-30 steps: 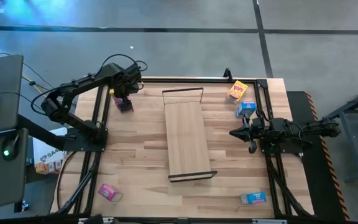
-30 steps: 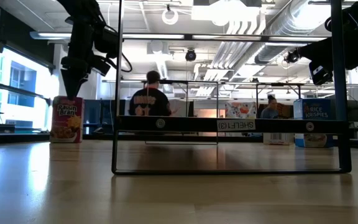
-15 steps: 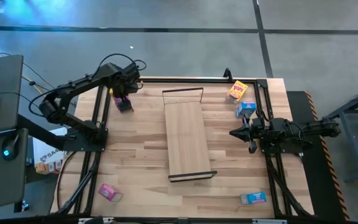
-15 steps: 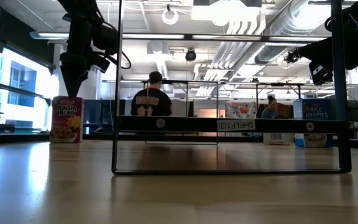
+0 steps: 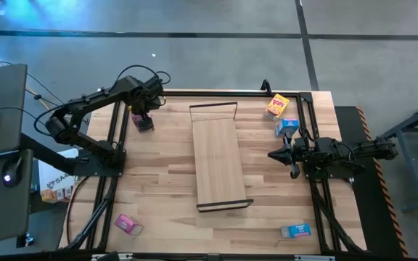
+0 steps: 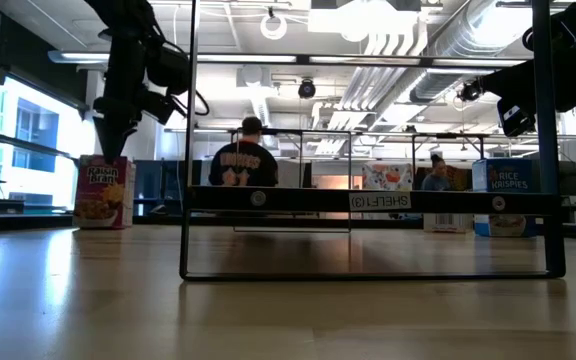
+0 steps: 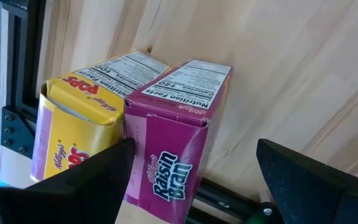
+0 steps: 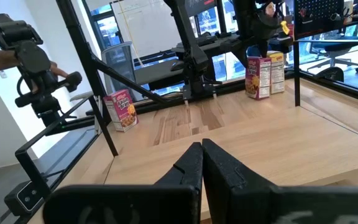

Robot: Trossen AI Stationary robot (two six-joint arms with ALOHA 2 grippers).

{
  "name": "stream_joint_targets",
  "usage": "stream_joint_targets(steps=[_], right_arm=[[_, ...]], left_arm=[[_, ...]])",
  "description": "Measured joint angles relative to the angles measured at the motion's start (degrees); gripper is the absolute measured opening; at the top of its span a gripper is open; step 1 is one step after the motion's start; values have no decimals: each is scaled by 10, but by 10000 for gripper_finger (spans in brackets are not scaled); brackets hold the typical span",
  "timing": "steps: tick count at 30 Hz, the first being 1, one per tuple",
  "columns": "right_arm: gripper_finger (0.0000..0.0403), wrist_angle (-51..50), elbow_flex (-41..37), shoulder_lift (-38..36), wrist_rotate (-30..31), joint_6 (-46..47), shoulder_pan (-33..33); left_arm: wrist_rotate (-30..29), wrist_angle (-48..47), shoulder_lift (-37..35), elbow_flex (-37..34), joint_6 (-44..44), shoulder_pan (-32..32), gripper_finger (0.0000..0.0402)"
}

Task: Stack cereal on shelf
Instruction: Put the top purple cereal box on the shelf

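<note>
A magenta cereal box [image 7: 176, 134] stands upright on the table's far left, close beside a yellow cereal box [image 7: 79, 121]. My left gripper [image 7: 191, 180] hangs open right above the magenta box [image 5: 144, 122], pointing down, one finger over each side. The low view shows the box [image 6: 101, 192] under the gripper [image 6: 118, 135]. The shelf [image 5: 220, 156] lies along the table's middle. My right gripper [image 5: 289, 156] waits shut and level at the right, touching nothing. My left gripper comes at the magenta box from above with its fingers apart. One finger [image 7: 86, 177] stands over the seam between the magenta and yellow boxes, the other [image 7: 309, 183] beyond the box's far side. I cannot tell whether either finger touches the box.
A yellow box [image 5: 276, 106] and a light blue box [image 5: 287, 126] stand at the far right. A pink box [image 5: 127, 224] lies near left and a blue box [image 5: 296, 230] near right. Black frame rails [image 5: 119, 138] run along both table sides.
The magenta box has shifted a little toward the table's left edge and turned slightly under my left gripper, still upright on the table.
</note>
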Motion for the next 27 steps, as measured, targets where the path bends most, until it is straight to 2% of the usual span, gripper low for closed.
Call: stream_joint_targets(steps=[20,27], right_arm=[[0,0,0,0,0,0,0],[0,0,0,0,0,0,0]], left_arm=[[17,-5,-36,9,15,6,330],[14,6,-35,-14,16,24,330]])
